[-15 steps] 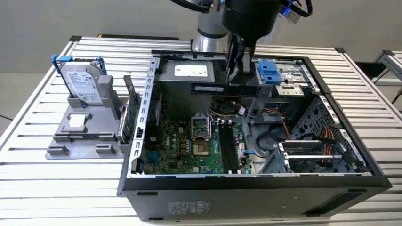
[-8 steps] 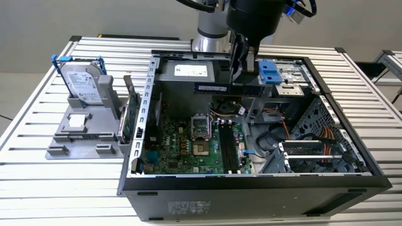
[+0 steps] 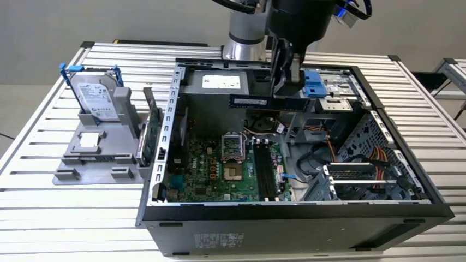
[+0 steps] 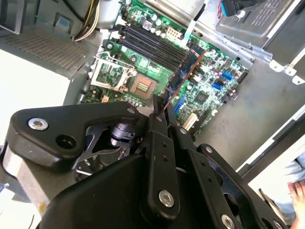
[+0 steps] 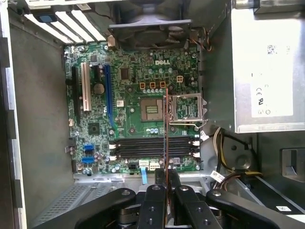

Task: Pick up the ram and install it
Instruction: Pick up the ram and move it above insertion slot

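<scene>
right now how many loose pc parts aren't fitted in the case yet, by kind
ram stick: 1, held in the hand
hard drive: 1
green card: 1
total: 3

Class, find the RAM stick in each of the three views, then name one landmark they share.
Exterior view: the ram held level in the gripper over the open case.
Second wrist view: the ram edge-on, a thin strip reaching from the gripper over the motherboard.
First wrist view: edge-on again, a thin line across the memory slots.
Shared landmark: the CPU socket.
</scene>
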### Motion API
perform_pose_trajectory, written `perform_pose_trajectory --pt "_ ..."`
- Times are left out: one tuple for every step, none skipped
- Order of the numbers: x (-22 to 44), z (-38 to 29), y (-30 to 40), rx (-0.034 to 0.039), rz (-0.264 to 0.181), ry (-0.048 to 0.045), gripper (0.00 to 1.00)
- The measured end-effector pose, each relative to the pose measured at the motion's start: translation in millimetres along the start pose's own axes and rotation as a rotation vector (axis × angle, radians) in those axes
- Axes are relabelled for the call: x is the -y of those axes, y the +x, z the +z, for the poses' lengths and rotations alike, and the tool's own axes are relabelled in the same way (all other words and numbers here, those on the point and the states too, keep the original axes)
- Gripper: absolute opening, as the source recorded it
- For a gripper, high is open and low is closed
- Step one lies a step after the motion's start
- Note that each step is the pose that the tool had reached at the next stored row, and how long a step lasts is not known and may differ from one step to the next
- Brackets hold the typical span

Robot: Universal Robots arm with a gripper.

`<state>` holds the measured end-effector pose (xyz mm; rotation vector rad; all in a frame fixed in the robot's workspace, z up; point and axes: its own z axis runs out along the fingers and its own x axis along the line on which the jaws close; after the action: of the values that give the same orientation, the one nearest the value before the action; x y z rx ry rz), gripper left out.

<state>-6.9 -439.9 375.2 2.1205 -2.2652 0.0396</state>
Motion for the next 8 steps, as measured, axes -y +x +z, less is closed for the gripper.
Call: perform_pose_trajectory --pt "0.8 0.0 -0.3 0.0 0.0 0.0 0.0" --pt "1.6 -0.1 -0.6 0.0 0.001 -0.0001 0.0" --pt "2.4 -0.1 -0.9 0.0 0.001 -0.0001 0.0" --pt "3.3 -0.1 -1.1 0.0001 0.001 0.0 0.0" --pt "4.3 -0.1 -1.4 0.0 0.001 -0.0001 0.0" --pt "5.1 -0.1 -1.6 0.0001 0.001 0.0 0.0" --pt "5.9 -0.2 -1.9 0.0 0.001 -0.0001 0.0" --pt "6.8 -0.1 -2.1 0.0 0.001 -0.0001 0.0"
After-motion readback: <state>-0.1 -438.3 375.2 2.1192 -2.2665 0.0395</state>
